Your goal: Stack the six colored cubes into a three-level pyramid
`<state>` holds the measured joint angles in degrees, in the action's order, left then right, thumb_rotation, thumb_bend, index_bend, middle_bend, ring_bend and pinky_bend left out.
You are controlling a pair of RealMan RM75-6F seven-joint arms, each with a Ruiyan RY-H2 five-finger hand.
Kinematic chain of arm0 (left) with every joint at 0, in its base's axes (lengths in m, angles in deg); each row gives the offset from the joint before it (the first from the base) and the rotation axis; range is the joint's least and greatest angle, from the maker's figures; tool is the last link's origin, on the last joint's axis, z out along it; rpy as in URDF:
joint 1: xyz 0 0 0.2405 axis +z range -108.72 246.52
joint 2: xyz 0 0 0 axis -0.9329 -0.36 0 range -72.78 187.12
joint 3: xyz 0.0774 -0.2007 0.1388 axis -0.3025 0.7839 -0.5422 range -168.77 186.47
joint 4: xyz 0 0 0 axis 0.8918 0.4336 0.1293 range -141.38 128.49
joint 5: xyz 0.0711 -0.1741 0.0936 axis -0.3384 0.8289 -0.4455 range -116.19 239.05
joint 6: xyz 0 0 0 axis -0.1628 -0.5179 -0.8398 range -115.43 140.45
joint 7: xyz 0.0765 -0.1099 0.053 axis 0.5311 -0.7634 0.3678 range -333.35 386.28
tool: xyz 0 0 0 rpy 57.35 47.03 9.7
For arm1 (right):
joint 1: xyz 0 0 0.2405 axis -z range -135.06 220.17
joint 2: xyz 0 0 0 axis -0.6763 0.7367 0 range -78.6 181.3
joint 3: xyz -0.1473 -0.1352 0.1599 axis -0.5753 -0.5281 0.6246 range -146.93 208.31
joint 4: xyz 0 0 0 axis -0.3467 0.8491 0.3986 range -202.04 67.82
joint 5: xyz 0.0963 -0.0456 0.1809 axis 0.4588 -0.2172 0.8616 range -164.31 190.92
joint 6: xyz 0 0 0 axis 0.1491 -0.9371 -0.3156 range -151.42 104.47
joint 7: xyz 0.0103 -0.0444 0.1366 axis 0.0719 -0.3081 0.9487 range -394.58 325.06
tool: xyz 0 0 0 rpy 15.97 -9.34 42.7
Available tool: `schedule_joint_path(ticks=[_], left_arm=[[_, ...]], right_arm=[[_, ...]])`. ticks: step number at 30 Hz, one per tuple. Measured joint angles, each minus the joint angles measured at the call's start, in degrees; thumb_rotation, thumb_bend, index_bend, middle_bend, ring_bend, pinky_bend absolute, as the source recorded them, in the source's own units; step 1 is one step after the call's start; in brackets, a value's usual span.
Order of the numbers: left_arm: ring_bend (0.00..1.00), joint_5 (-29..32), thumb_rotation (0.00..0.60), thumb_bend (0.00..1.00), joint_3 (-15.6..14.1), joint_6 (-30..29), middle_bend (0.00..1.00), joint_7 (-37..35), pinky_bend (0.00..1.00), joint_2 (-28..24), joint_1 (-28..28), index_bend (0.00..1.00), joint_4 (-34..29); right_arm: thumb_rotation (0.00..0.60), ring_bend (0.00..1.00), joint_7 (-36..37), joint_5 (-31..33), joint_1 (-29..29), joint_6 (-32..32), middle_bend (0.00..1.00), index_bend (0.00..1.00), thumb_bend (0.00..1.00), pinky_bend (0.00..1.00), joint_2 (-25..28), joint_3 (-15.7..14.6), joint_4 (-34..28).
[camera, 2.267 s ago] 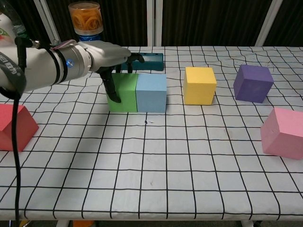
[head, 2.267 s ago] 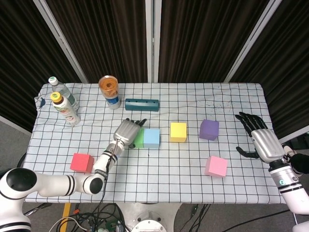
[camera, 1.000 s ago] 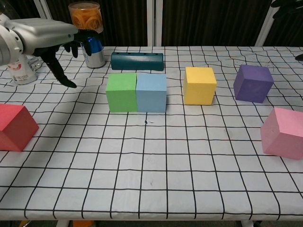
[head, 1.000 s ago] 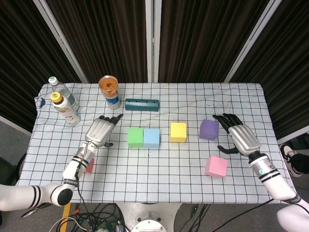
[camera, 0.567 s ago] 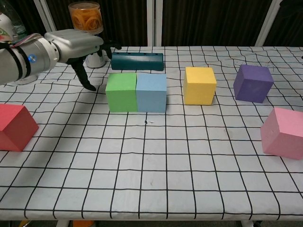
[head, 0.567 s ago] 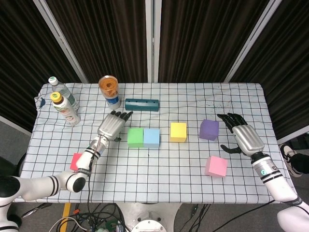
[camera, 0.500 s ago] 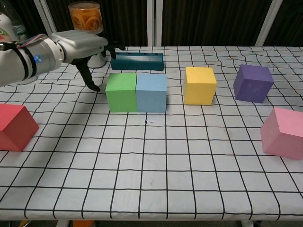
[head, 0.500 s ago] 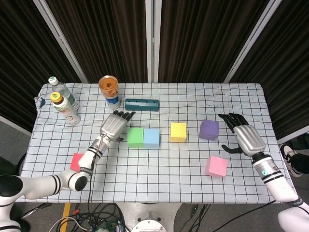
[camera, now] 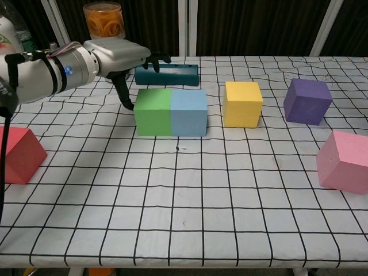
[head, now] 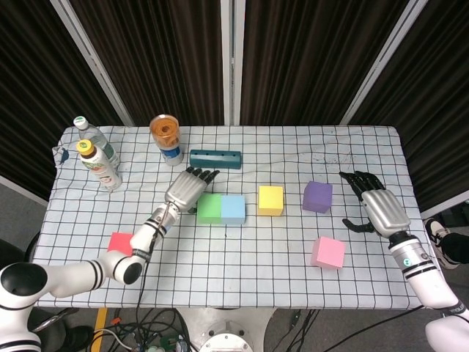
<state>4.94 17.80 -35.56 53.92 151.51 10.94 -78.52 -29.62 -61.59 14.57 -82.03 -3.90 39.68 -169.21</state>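
The left hand (camera: 118, 57) is at the left side of the green cube (camera: 152, 112), fingers spread, holding nothing; it seems to touch the cube. The blue cube (camera: 188, 111) touches the green cube's right side. The right hand (head: 379, 207), fingers apart, is far right of it.

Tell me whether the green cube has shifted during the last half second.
Yes. The green cube, with the blue cube, slid right toward the yellow cube, pushed by the left hand.
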Motion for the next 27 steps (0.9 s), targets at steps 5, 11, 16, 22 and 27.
schedule_joint_path(ticks=[5, 11, 16, 22, 27], left_arm=[[0.18, 0.25, 0.600, 0.06, 0.39, 0.55, 0.15, 0.19, 0.22, -0.03, -0.25, 0.06, 0.16], [0.18, -0.40, 0.600, 0.06, 0.33, -1.64, 0.15, -0.68, 0.21, -2.29, 1.50, 0.06, -2.86], [0.18, -2.55, 0.600, 0.06, -0.30, -6.45, 0.15, -2.74, 0.20, -7.29, 5.42, 0.06, -8.98], [0.18, -6.99, 0.600, 0.06, -2.13, -12.81, 0.15, -5.31, 0.20, -15.94, 11.33, 0.06, -18.55], [0.18, -11.50, 0.600, 0.06, -4.26, -16.58, 0.15, -8.48, 0.20, -22.69, 16.14, 0.06, -25.49]], right_arm=[[0.600, 0.00, -0.17, 0.45, -0.05, 0.13, 0.09, 0.00, 0.19, 0.00, -0.08, 0.07, 0.10], [0.600, 0.00, -0.02, 0.45, -1.08, 1.80, 0.09, 0.00, 0.19, 0.00, -0.71, 0.16, 0.41], [0.600, 0.00, 0.42, 0.90, -3.60, 4.69, 0.12, 0.00, 0.19, 0.00, -2.90, 0.94, 1.56], [0.600, 0.00, -0.11, 4.19, -8.70, 10.51, 0.11, 0.00, 0.15, 0.00, -9.03, 2.27, 5.94], [0.600, 0.00, -2.42, 8.41, -13.35, 14.19, 0.11, 0.00, 0.09, 0.00, -16.98, 3.28, 12.77]])
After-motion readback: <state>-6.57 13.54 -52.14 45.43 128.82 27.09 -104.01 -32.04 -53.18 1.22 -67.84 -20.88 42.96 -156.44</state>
